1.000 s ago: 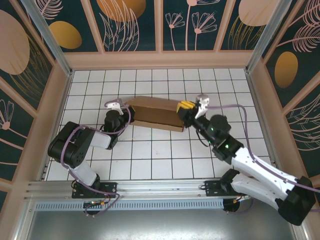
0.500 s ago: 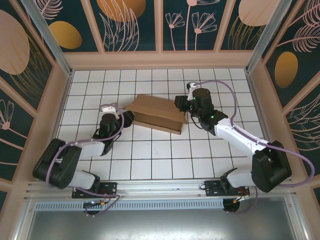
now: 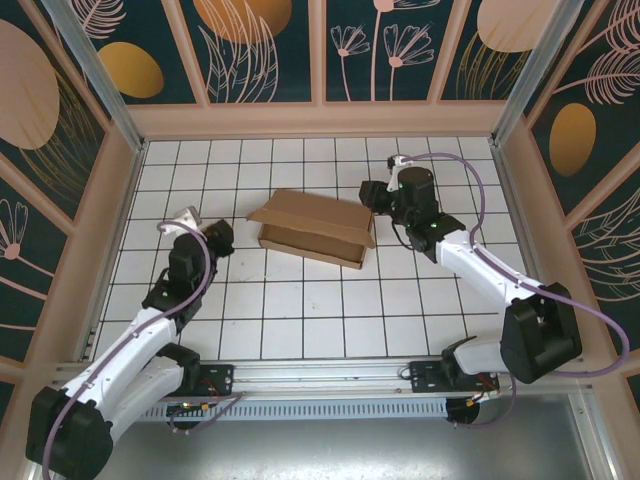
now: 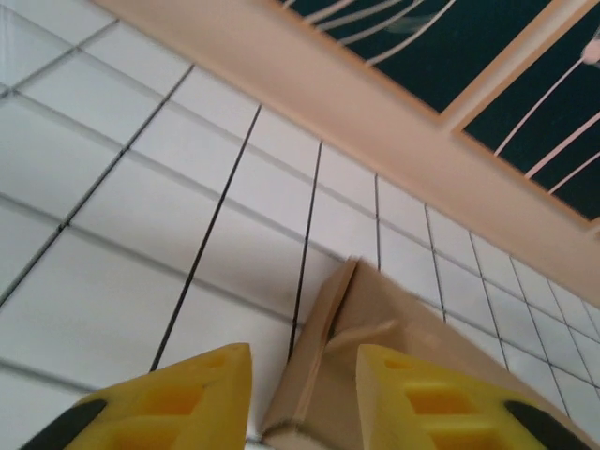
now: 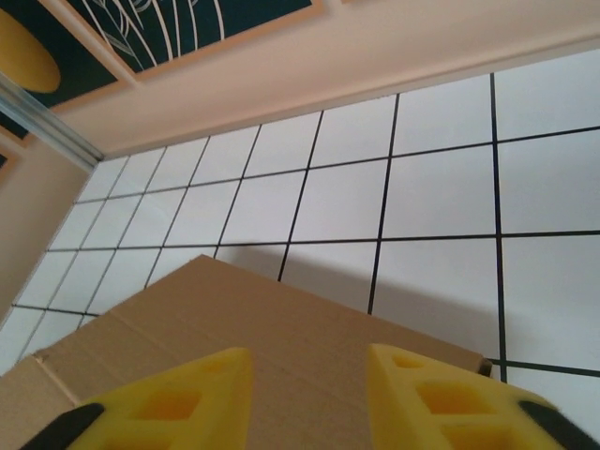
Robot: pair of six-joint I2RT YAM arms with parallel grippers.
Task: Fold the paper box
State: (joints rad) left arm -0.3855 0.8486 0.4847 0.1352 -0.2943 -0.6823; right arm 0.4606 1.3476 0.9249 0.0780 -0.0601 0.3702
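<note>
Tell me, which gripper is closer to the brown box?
The right gripper: it is right at the paper box's end, while the left gripper has bare tiles between it and the box.

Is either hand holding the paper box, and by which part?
Nothing is held: the left hand and right hand are open, neither gripping the paper box.

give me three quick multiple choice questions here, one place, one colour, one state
1. The paper box lies: A on the white tiles mid-floor; B against the back wall; C on an arm's base.
2. The finger pads in the left wrist view are: A blue; B yellow; C red.
3. The left gripper is: A shut on the box; B shut on nothing; C open, short of the box.
Answers: 1A, tiles show all around it. 2B, both pads are yellow. 3C, the pads stand apart and the top view shows tiles between gripper and box.
</note>
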